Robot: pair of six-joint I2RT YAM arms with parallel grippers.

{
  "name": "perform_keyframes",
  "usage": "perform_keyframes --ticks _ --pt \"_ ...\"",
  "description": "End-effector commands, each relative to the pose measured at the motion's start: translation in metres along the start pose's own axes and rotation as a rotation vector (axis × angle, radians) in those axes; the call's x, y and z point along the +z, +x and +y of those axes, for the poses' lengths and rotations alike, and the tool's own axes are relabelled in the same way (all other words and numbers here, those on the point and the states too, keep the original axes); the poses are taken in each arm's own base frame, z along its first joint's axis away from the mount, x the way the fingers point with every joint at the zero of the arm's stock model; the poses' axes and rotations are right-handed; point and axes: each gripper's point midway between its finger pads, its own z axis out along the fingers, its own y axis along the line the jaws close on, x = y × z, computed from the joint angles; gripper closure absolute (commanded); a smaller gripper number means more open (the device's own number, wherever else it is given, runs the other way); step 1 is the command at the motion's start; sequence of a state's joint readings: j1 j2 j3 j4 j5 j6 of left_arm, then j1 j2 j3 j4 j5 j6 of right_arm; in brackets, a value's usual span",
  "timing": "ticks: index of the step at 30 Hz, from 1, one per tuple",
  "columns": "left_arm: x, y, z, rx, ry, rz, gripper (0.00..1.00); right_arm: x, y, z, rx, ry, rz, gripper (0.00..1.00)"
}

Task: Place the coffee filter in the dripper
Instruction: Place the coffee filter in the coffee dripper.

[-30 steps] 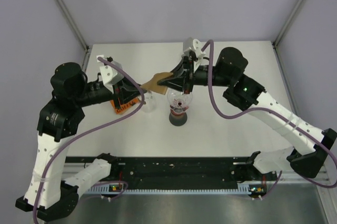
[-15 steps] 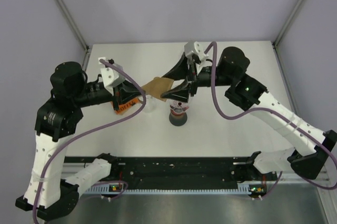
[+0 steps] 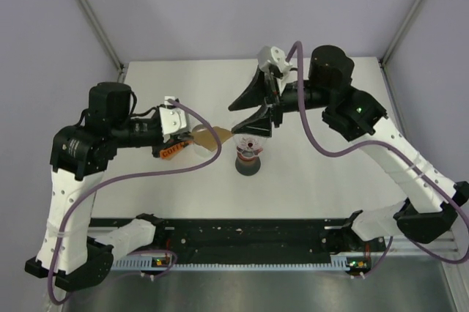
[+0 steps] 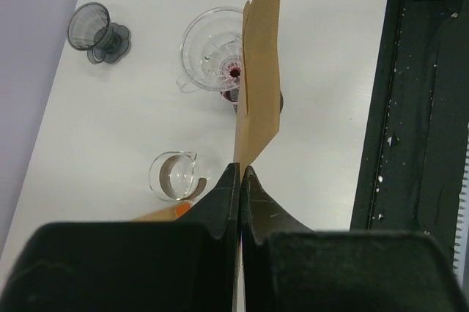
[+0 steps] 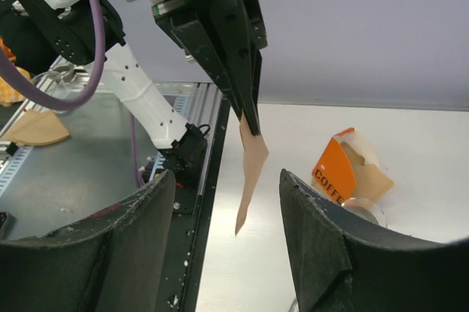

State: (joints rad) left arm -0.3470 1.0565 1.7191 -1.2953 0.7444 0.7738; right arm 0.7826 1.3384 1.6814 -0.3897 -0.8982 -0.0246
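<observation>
Left gripper [image 4: 240, 174] is clamped on the near corner of the coffee filter [image 4: 260, 85], which hangs edge-on in the air with its long axis pointing at the dripper [image 4: 214, 59] just past its tip; right gripper [image 3: 236, 117] is open beside it, holding nothing.

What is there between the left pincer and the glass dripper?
The brown coffee filter, pinched in the shut left pincer, stretches toward the dripper, as the left wrist view shows.

White table [image 3: 330, 180] carries a clear dripper [image 4: 209, 52] (on a dark stand [image 3: 248, 166]), grey funnel [image 4: 97, 30], glass jug [image 4: 174, 175], orange box [image 5: 330, 173].
</observation>
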Motion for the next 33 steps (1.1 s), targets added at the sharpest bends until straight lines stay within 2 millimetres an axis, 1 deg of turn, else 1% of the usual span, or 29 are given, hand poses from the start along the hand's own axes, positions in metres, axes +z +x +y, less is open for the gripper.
perform_keyframes --ticks 1,3,8,10,17,21,24,27,31,33 --pt "-0.006 0.008 -0.004 0.051 0.010 0.046 1.00 0.011 0.001 0.017 -0.001 -0.051 0.040 0.42" --pt "-0.005 0.008 -0.006 0.044 0.019 0.045 1.00 0.015 0.002 0.017 -0.002 -0.051 0.055 0.45" --pt "-0.005 0.006 -0.006 0.047 0.020 0.038 1.00 0.023 0.012 -0.003 0.024 0.039 0.091 0.56" --pt "-0.005 0.006 -0.006 0.047 0.021 0.040 1.00 0.026 0.010 -0.002 0.030 0.029 0.090 0.59" --pt "-0.005 0.006 -0.007 0.039 0.026 0.037 1.00 0.036 0.012 0.001 0.036 -0.005 0.096 0.64" --pt "-0.005 0.005 -0.007 0.040 0.027 0.035 1.00 0.041 0.016 0.002 0.051 -0.022 0.106 0.72" --pt "-0.004 0.006 -0.007 0.036 0.028 0.037 1.00 0.043 0.017 0.003 0.060 -0.032 0.108 0.73" --pt "-0.004 0.006 -0.007 0.035 0.028 0.038 1.00 0.045 0.019 0.004 0.064 -0.040 0.111 0.77" --pt "-0.004 0.006 -0.007 0.033 0.030 0.039 1.00 0.046 0.020 0.004 0.069 -0.048 0.114 0.78" --pt "-0.004 0.007 -0.007 0.031 0.029 0.042 1.00 0.047 0.022 0.003 0.072 -0.045 0.118 0.81"
